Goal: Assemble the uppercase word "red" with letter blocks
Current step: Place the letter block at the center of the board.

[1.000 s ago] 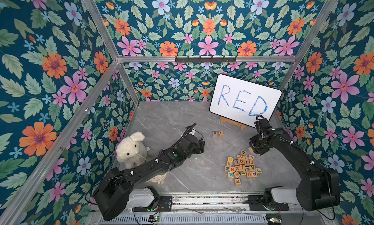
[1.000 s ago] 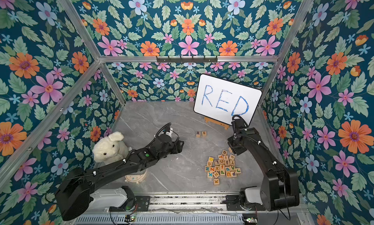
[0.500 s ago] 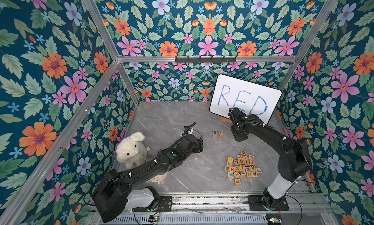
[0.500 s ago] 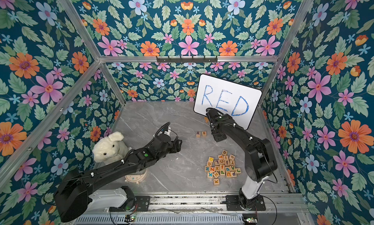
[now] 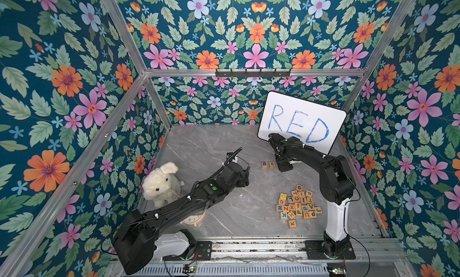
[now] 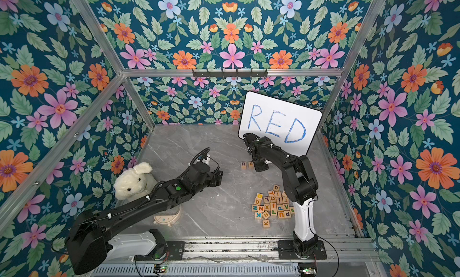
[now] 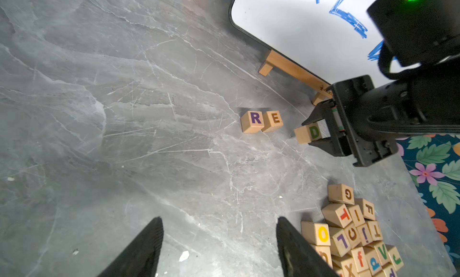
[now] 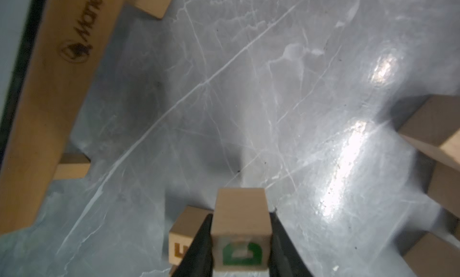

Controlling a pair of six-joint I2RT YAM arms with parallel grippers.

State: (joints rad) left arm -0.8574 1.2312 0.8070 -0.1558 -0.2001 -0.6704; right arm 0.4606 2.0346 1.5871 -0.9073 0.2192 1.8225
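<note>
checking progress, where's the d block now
In the left wrist view the D block is clamped in the jaws of the right arm, just short of the E block, near the white board.

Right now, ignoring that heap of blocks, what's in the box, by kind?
Letter blocks outside the heap: 3 (R, E, D in the right gripper)
Robot arms: 2 (left arm, right arm)
Whiteboard: 1
Plush toy: 1
Clock: 1
Total: 8

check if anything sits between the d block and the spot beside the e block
Nothing visible does. The right gripper holds the D block a short way from the E block, and only bare table shows in the gap between them.
</note>
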